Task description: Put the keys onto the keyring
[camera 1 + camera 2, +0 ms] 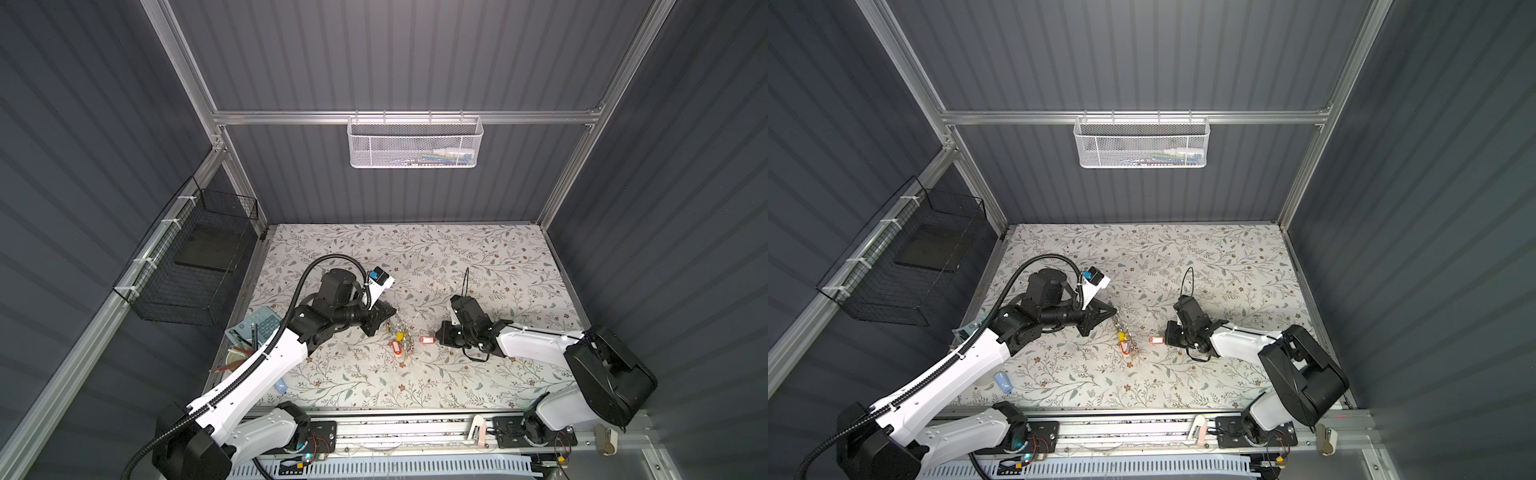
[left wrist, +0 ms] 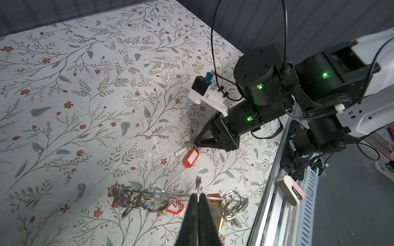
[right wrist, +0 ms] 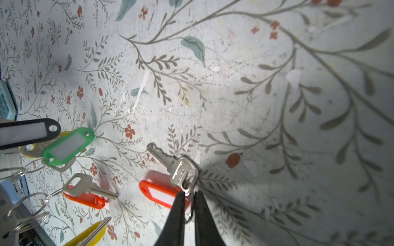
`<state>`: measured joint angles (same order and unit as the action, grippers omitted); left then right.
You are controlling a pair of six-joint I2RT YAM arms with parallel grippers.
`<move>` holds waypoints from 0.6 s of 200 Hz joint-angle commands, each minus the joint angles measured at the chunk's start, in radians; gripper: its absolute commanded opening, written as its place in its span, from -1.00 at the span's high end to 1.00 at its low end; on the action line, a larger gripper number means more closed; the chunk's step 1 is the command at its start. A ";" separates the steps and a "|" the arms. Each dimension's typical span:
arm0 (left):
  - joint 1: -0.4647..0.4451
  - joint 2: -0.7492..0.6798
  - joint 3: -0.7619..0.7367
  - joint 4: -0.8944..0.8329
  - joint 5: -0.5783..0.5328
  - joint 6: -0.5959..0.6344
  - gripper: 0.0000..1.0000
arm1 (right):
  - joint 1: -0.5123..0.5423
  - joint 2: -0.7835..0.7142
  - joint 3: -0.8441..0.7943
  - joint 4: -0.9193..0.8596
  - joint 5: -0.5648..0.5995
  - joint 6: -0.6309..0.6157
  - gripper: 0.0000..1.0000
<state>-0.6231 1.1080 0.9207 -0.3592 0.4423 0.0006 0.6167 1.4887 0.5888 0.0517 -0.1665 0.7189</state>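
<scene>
Left jaws are clamped on the keyring (image 2: 174, 194). Beside it on the tabletop (image 3: 234, 106), right jaws stand nearly together around the red-tagged key's small wire ring; grip unclear. Key stamp unreadable, tag (image 3: 157, 194) label blank.

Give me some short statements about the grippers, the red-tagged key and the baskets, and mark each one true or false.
1. The left gripper is shut on the keyring. True.
2. The red-tagged key hangs on the keyring. False: it lies on the floral mat, apart from it.
3. The right gripper has its fingertips on either side of that key's small wire ring. True.
4. The black wire basket hangs on the back wall. False: the white mesh basket hangs there; the black one is on the side wall.
</scene>
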 commanded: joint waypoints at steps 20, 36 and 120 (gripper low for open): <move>-0.004 -0.031 0.001 0.031 0.027 0.018 1.00 | -0.013 0.005 -0.035 0.045 0.001 -0.005 0.88; -0.004 -0.031 0.001 0.030 0.026 0.018 1.00 | -0.021 -0.013 -0.047 0.082 -0.013 -0.038 0.96; -0.004 -0.030 0.012 0.013 -0.003 0.024 1.00 | -0.027 -0.449 -0.277 0.528 -0.053 -0.381 1.00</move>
<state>-0.6231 1.1030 0.9207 -0.3603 0.4389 0.0017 0.5957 1.1492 0.4019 0.3275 -0.1707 0.4866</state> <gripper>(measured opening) 0.050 0.050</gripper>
